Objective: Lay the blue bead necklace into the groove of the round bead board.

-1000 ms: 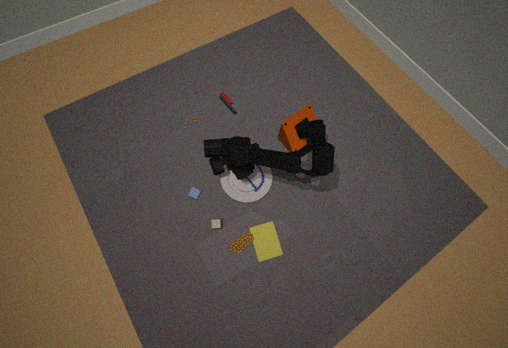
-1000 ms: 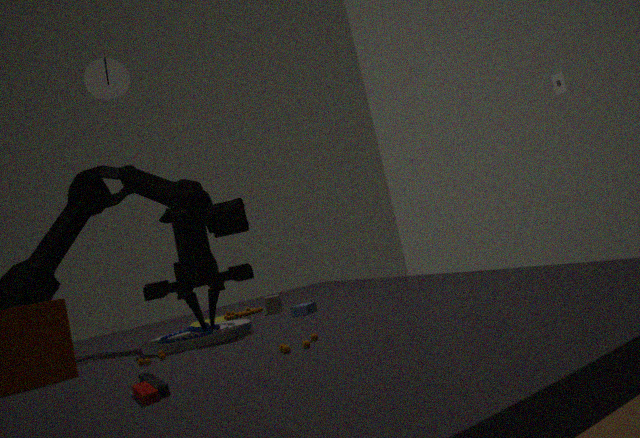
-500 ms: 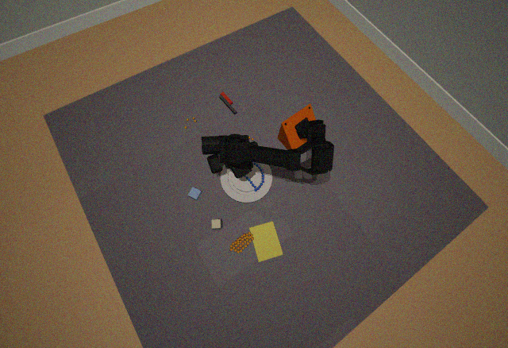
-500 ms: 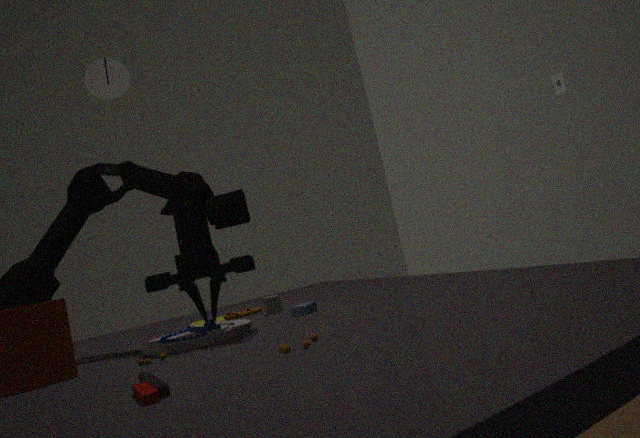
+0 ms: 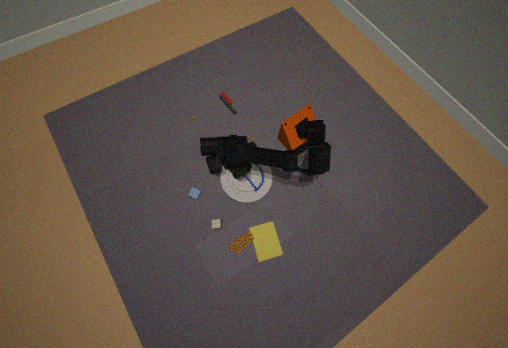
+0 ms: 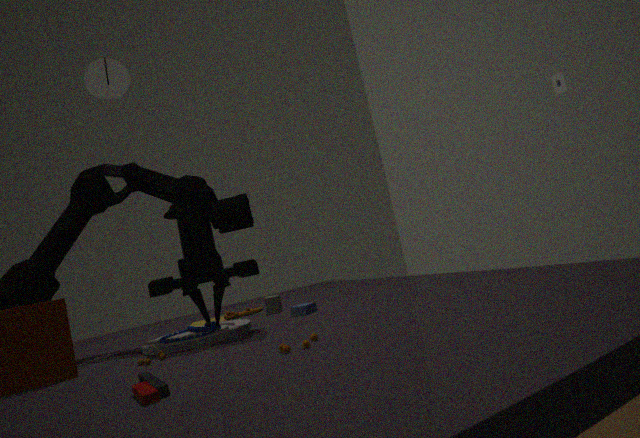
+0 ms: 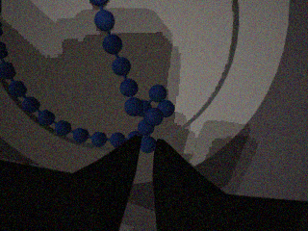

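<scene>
- necklace (image 7: 129,88) of blue beads lies on the round white board (image 5: 245,190), partly along its groove (image 7: 226,72), with a small clump of beads bunched at the pincer tips
- same strand in the top view (image 5: 257,179): it curves along the board's right side, near the arm
- pincer (image 7: 145,146) is pinching the necklace at that clump; fingers nearly together, one bead between the tips
- exterior view: pincer (image 6: 210,322) points straight down, tips right at the board (image 6: 227,331), blue strand (image 6: 180,334) trailing left over it
- arm (image 5: 271,157) reaches left from its orange base block (image 5: 292,127); the wrist covers the board's upper edge
- board sits on the grey tabletop (image 5: 369,196)
- other stuff on the tabletop, all apart from the board:
  - light blue square tile (image 5: 194,192) to the left of it
  - small cream cube (image 5: 216,223) below the tile
  - yellow card (image 5: 266,241) with a pile of orange beads (image 5: 240,242) touching its left edge
  - red and grey bar (image 5: 228,102) above the arm
  - a few loose orange beads (image 5: 190,120) near that bar
- exterior view is very dark; can't tell how much of the strand sits in the groove
</scene>
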